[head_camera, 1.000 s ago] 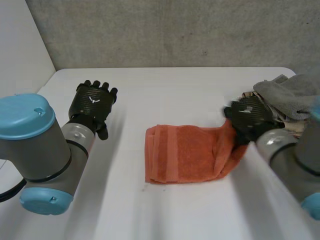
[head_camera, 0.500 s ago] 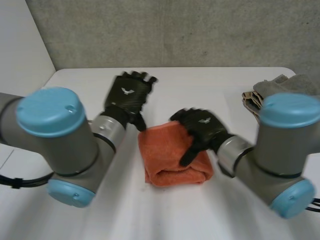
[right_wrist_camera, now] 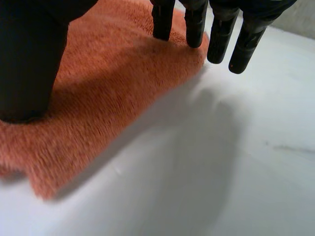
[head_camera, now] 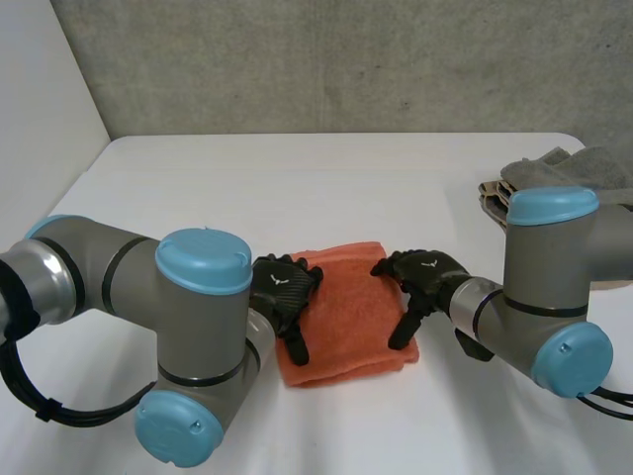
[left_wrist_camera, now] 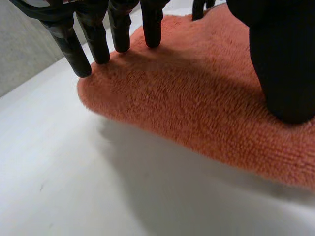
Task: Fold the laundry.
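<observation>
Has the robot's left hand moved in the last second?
Yes. The left hand has come right, toward the grey pile, and nearer the camera; it now presses the left edge of the towel.

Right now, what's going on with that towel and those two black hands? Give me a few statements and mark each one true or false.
1. An orange towel lies folded on the white table. True.
2. The left hand is on the towel's left edge and the right hand on its right edge. True.
3. The left hand lifts the towel off the table. False: the towel lies flat, and the hand's straight fingers press down on it.
4. A pile of grey cloths lies at the table's right edge, apart from the towel. True.
5. The two hands touch each other. False: bare towel lies between them.
</observation>
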You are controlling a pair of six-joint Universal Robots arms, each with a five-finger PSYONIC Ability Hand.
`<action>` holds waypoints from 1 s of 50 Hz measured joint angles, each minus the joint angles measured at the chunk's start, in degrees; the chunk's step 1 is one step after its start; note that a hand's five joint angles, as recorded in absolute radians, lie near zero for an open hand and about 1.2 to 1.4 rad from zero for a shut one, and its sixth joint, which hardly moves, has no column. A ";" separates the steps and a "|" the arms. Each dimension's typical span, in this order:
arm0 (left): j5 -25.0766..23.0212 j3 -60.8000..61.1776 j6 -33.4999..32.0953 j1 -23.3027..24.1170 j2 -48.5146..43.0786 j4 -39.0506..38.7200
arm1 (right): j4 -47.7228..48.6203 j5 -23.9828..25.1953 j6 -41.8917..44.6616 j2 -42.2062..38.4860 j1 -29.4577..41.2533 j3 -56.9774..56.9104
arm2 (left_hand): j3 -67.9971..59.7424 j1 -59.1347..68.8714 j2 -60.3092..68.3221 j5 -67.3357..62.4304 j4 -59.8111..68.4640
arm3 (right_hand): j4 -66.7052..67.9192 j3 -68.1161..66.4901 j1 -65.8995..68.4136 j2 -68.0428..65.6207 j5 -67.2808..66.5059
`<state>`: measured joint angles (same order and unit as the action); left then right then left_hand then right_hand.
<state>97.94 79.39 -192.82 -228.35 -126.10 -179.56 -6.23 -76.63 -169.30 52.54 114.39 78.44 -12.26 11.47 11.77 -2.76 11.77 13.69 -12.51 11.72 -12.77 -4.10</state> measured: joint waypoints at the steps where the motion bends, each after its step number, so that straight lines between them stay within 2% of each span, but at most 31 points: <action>1: -0.04 -0.11 -0.32 -0.09 -0.05 0.16 | -0.37 -0.63 1.23 -0.29 0.03 -0.27 | 0.00 0.00 0.00 0.00 0.00 | 0.00 0.00 0.00 0.00 0.00; 4: -0.11 -0.30 -0.87 -0.21 -0.07 0.39 | -0.62 -1.38 2.29 -0.36 0.05 -0.42 | 0.00 -0.01 0.00 0.00 0.00 | 0.00 0.00 0.00 0.00 0.00; 6: -0.59 -1.31 -2.98 -0.36 0.56 1.01 | -0.53 -4.03 4.53 1.25 0.22 -0.16 | 0.00 0.00 0.00 0.00 0.00 | 0.00 0.00 0.00 0.00 0.00; 12: -3.29 -3.31 -4.76 -0.68 5.61 1.58 | 2.96 -5.99 5.28 7.38 1.00 2.56 | 0.00 0.00 0.00 0.00 0.00 | 0.00 0.00 0.00 0.00 0.00; 14: -6.37 -4.38 -4.96 -1.54 9.92 1.80 | 6.60 -6.37 5.47 11.80 1.97 5.41 | 0.00 -0.01 0.00 0.00 0.00 | 0.00 0.00 0.00 0.00 0.00; 15: -6.37 -4.38 -4.96 -1.54 9.92 1.80 | 6.60 -6.37 5.47 11.80 1.97 5.41 | 0.00 -0.01 0.00 0.00 0.00 | 0.00 0.00 0.00 0.00 0.00; 18: -12.36 -5.45 -4.76 -3.52 15.70 3.03 | 12.87 -6.65 5.89 17.71 4.07 11.04 | 0.00 0.00 0.00 0.00 0.00 | 0.00 0.00 0.00 0.00 0.00; 19: -12.36 -5.45 -4.76 -3.52 15.70 3.03 | 12.87 -6.65 5.89 17.71 4.07 11.04 | 0.00 0.00 0.00 0.00 0.00 | 0.00 0.00 0.00 0.00 0.00; 20: -15.88 -5.89 -4.43 -4.62 18.33 4.30 | 15.53 -6.73 6.17 19.55 5.18 13.92 | 0.00 0.00 0.00 0.00 0.00 | 0.00 0.00 0.00 0.00 0.00; 21: -15.88 -5.89 -4.43 -4.62 18.33 4.30 | 15.53 -6.73 6.17 19.55 5.18 13.92 | 0.00 0.00 0.00 0.00 0.00 | 0.00 0.00 0.00 0.00 0.00; 22: -18.92 -6.24 -3.87 -5.60 20.14 5.78 | 17.48 -6.71 6.46 20.49 6.23 16.55 | 0.00 0.00 0.00 0.00 0.00 | 0.00 0.00 0.00 0.00 0.00; 24: -21.12 -6.51 -3.28 -6.34 21.23 7.08 | 19.03 -6.69 6.68 20.99 7.22 18.85 | 0.00 0.00 0.00 0.00 0.00 | 0.00 0.00 0.00 0.00 0.00; 25: -24.03 -6.88 -2.19 -7.44 22.39 8.99 | 21.18 -6.55 6.95 21.17 8.74 22.15 | 0.00 0.00 0.00 0.00 0.00 | 0.00 0.00 0.00 0.00 0.00; 28: -27.05 -7.24 -0.62 -8.78 23.20 11.16 | 24.04 -6.52 7.30 20.83 10.46 25.52 | 0.00 0.00 0.00 0.00 0.00 | 0.00 0.00 0.00 0.00 0.00; 38: -28.75 -7.52 1.01 -9.86 23.17 12.62 | 36.13 -7.57 12.04 14.48 14.83 31.49 | 0.00 0.00 0.00 0.00 0.00 | 0.00 0.00 0.00 0.00 0.00; 50: -28.28 -6.92 0.88 -9.65 22.49 12.30 | 37.57 -9.67 16.75 8.75 14.93 26.67 | 0.00 0.00 0.00 0.00 0.00 | 0.00 0.00 0.00 0.00 0.00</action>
<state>69.66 72.47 -191.94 -238.01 -103.61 -167.26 31.34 -86.30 -152.55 61.29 129.32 105.11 -12.26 11.47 11.77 -2.76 11.77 13.69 -12.51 11.72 -12.77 -4.10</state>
